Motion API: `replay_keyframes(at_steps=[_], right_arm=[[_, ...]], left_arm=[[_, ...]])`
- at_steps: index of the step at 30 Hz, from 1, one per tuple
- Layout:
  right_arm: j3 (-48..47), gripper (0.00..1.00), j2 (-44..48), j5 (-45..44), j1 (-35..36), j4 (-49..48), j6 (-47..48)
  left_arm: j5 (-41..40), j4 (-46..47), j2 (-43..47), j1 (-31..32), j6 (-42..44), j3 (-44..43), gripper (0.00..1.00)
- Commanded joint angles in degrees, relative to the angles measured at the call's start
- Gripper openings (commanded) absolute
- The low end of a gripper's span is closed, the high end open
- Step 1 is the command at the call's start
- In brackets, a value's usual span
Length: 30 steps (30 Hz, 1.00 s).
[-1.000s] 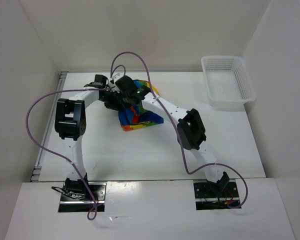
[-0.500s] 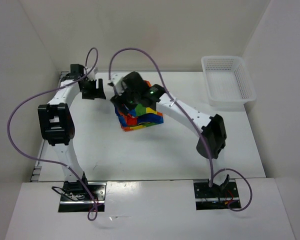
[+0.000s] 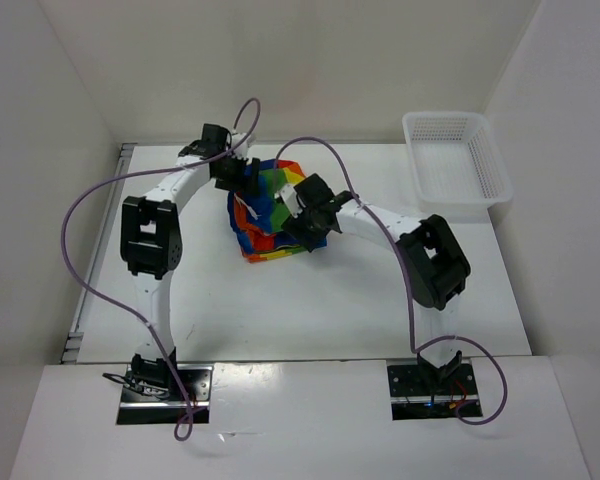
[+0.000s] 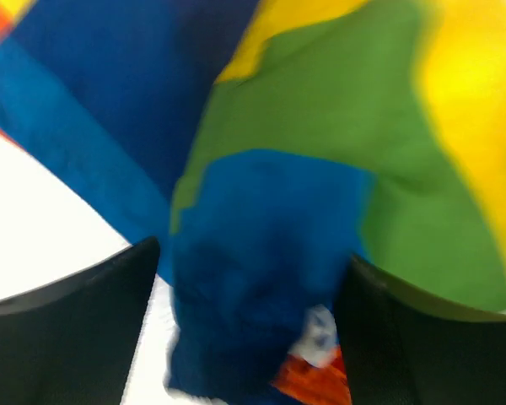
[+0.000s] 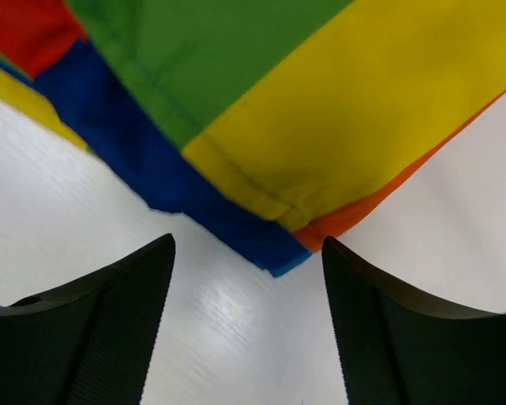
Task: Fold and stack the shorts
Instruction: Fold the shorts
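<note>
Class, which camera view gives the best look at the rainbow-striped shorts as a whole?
The top external view: the shorts show nearly whole, bunched on the table. The left wrist view gives only a blurred blue, green and yellow close-up. The right wrist view shows only one striped hem corner.

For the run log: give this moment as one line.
shorts: bunched on table | left gripper: open, blue fold between jaws | right gripper: open, at hem corner | basket: empty
</note>
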State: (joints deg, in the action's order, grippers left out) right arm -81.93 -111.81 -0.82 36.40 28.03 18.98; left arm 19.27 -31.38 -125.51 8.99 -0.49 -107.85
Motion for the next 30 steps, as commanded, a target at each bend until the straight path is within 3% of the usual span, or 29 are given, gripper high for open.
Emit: replay_keyframes(at_steps=[1, 3, 4, 7, 8, 11, 18, 21, 22, 23, 24, 26, 30], right_arm=[[-0.1, 0.74, -0.7, -0.9, -1.2, -8.6, -3.6], [-1.9, 0.65, -3.4, -4.0, -1.2, -10.7, -5.5], [-1.9, 0.61, -4.3, -5.3, -1.2, -11.2, -6.1], [-3.6, 0.39, -6.8, -7.3, -1.2, -11.9, -6.6], [-3.6, 0.23, -6.8, -7.8, -1.2, -11.9, -6.6], [-1.9, 0.00, -7.5, -7.8, -1.2, -11.9, -6.6], [10.6, 0.00, 4.5, -5.9, 2.7, -7.7, -1.9], [15.8, 0.00, 11.3, -4.0, 7.2, -6.0, -1.8], [16.6, 0.05, 14.0, -3.1, 8.2, -4.8, -1.8], [16.6, 0.22, 14.9, -1.8, 8.9, -4.0, -1.3], [16.6, 0.58, 15.6, 0.9, 8.9, -3.1, -1.3], [13.4, 0.68, 16.9, 2.5, 8.9, 0.4, 0.0], [6.1, 0.71, 21.6, 9.8, 5.5, 3.9, 0.8]], left_arm=[[-3.3, 0.3, -2.4, -1.3, 0.5, -2.0, 0.79], [-4.3, 0.3, -4.3, -1.3, 0.5, -3.1, 0.63], [-5.1, 0.3, -4.9, -1.3, 0.5, -3.1, 0.60], [-5.1, 0.3, -6.1, -1.3, 0.5, -4.6, 0.60], [-5.1, 0.3, -6.6, -1.3, 0.5, -5.3, 0.60], [-5.7, 0.3, -7.2, -1.3, 0.5, -6.0, 0.60], [-5.3, -1.8, -9.0, -3.8, 0.5, -8.3, 0.57], [-3.1, -2.5, -4.1, -1.8, 0.5, -4.3, 0.58], [-2.6, -2.5, -2.7, -0.9, 0.5, -2.6, 0.61], [-2.6, -2.5, -1.2, 0.0, 0.5, -0.6, 0.65], [-1.7, -1.1, 1.6, 1.9, 0.5, 3.6, 0.71], [-1.1, -0.5, 3.8, 2.6, 0.5, 6.4, 0.85], [-2.7, -3.0, 8.0, 2.7, 0.5, 4.9, 0.93]])
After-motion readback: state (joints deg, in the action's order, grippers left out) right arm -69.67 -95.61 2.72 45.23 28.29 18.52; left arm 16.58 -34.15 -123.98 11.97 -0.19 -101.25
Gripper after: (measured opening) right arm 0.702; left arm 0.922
